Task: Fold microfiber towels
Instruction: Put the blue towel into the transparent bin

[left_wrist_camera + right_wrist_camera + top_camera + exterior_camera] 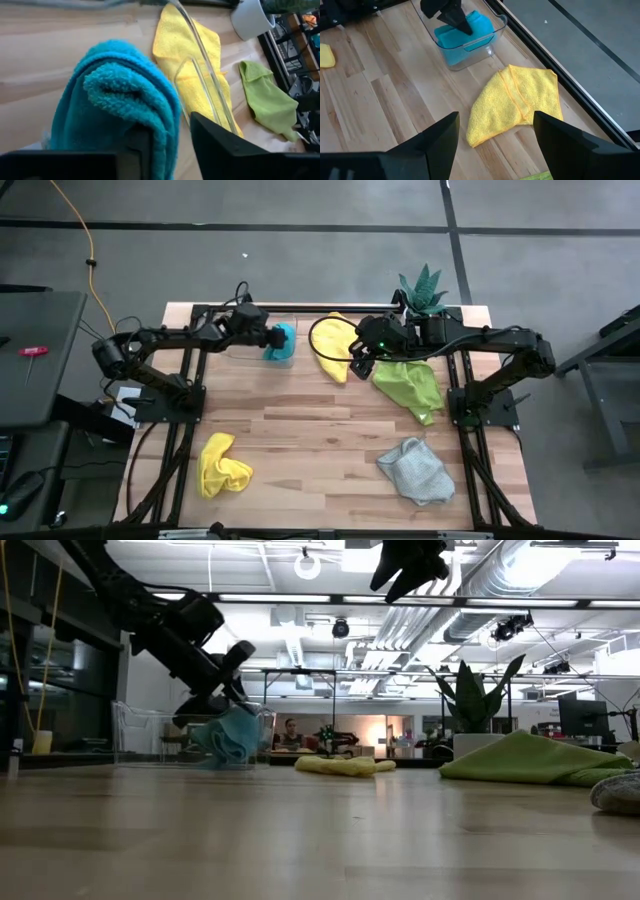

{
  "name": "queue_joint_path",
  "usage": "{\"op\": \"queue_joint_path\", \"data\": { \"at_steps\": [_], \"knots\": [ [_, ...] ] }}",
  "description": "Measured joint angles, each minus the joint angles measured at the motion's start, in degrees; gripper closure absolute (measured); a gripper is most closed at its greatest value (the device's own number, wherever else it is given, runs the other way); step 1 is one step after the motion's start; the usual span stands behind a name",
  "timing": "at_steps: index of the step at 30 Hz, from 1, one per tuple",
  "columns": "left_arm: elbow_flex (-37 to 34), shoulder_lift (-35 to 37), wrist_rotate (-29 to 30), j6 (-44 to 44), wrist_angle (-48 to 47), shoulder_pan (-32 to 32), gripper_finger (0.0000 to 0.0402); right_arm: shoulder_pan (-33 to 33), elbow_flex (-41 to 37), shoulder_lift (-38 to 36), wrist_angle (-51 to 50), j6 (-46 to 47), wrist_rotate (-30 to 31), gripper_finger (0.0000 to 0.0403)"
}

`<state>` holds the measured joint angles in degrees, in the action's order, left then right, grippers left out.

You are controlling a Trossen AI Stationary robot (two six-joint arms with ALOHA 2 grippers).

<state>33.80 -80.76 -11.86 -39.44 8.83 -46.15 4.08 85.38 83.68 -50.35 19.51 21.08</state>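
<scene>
We see the left gripper over the clear plastic tray at the table's far edge, fingers narrowly parted around the folded, plush teal-blue towel bulging above the rim. Our right gripper hovers partly open and empty above the flat, crumpled yellow towel.

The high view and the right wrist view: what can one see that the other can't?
Only the high view shows the grey towel, the whole green towel, the plant and both arms, the right gripper above the table's far side. Only the right wrist view shows up close that the blue towel sits folded inside the clear tray, with the left gripper open over it. Both show the blue towel, both yellow towels and the wooden table.
</scene>
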Motion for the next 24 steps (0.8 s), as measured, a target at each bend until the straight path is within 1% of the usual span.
{"op": "queue_joint_path", "data": {
  "at_steps": [3,9,14,16,18,20,22,24],
  "knots": [
    [0.4,0.1,-2.1,1.3,-0.1,-2.1,0.0252,0.0,0.0,0.0,0.0,0.0,0.0,0.0155],
    [2.8,0.1,-10.5,3.3,-0.5,-7.6,0.0206,0.0,0.0,0.0,0.0,0.0,0.0,0.0155],
    [6.5,0.1,-17.3,7.3,-4.8,-10.5,0.0197,0.0,0.0,0.0,0.0,0.0,0.0,0.0155],
    [8.3,0.1,-18.3,10.3,-7.2,-10.6,0.0202,0.0,0.0,0.0,0.0,0.0,0.0,0.0155],
    [9.6,0.1,-18.5,13.9,-9.8,-9.8,0.0216,0.0,0.0,0.0,0.0,0.1,0.0,0.0155],
    [10.6,0.1,-16.8,17.1,-12.2,-8.2,0.0245,0.0,0.0,0.0,0.0,0.6,0.0,0.0155],
    [10.8,0.1,-13.7,20.3,-13.2,-6.5,0.0294,0.0,0.0,0.0,0.0,1.2,0.0,0.0155],
    [10.8,-0.4,-10.5,22.9,-13.8,-5.2,0.036,0.0,0.0,0.0,0.0,1.2,0.0,0.0155]
  ]
}}
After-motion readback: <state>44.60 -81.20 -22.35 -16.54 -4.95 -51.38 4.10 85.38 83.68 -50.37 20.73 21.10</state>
